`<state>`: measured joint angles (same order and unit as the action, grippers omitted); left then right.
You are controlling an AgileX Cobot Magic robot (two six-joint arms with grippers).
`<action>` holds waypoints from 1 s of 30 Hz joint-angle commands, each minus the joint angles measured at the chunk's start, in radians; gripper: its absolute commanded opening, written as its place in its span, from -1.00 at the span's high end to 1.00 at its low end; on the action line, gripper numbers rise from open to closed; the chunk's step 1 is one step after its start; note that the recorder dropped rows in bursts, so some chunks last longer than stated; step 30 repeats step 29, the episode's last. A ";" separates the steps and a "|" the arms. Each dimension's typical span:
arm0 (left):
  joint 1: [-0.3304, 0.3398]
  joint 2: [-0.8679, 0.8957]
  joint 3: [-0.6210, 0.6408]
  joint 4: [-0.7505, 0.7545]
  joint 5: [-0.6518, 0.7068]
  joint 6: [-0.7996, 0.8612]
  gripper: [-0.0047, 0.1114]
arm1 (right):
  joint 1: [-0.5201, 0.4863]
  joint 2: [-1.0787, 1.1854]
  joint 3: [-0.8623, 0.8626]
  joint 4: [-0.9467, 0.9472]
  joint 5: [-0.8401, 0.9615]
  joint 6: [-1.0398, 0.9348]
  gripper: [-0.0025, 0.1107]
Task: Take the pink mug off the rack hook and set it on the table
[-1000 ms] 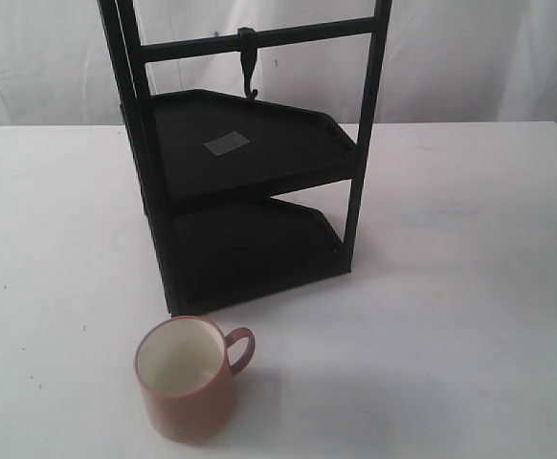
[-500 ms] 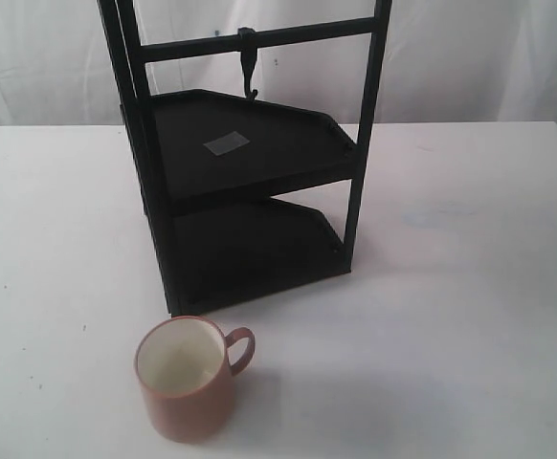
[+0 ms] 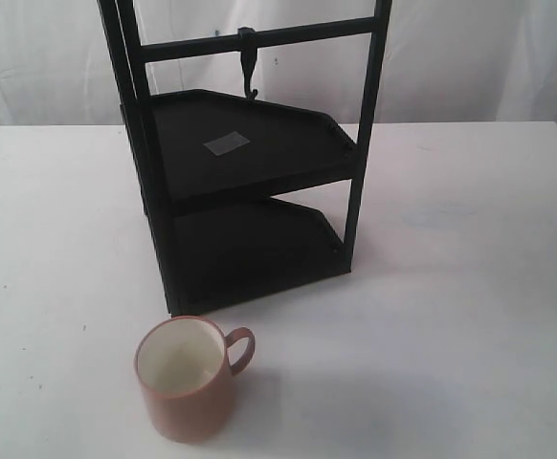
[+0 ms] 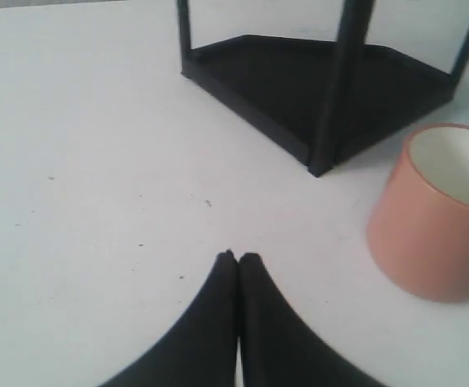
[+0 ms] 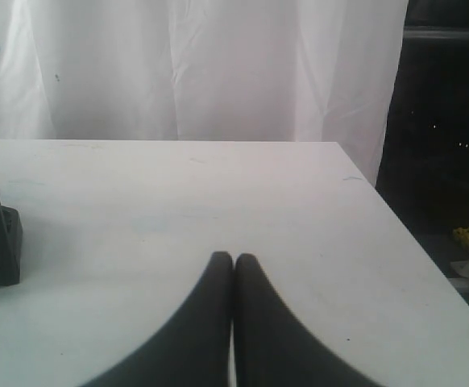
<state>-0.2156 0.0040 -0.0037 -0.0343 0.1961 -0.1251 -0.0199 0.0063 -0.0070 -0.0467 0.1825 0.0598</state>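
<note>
Pink mug (image 3: 185, 381) stands upright on the table (image 3: 470, 287) at the frame's lower left, just before the rack (image 3: 259, 163), well apart from the hook (image 3: 249, 72) at top centre. Left gripper (image 4: 238, 258) and right gripper (image 5: 234, 258): jaws pressed together, holding nothing

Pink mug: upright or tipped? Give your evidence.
Upright: the mug stands on its base on the table, mouth facing up, cream inside showing, handle at its side.
</note>
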 commanded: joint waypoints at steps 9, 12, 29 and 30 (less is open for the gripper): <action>0.086 -0.004 0.004 -0.009 0.007 -0.007 0.92 | 0.001 -0.006 0.007 -0.003 -0.004 0.001 0.96; 0.086 -0.004 0.004 -0.009 0.007 -0.007 0.92 | 0.001 -0.006 0.007 -0.003 -0.004 0.001 0.96; 0.086 -0.004 0.004 -0.009 0.007 -0.007 0.92 | 0.001 -0.006 0.007 -0.003 -0.004 -0.027 0.96; 0.086 -0.004 0.004 -0.009 0.007 -0.007 0.92 | 0.001 -0.006 0.007 -0.003 -0.004 -0.027 0.96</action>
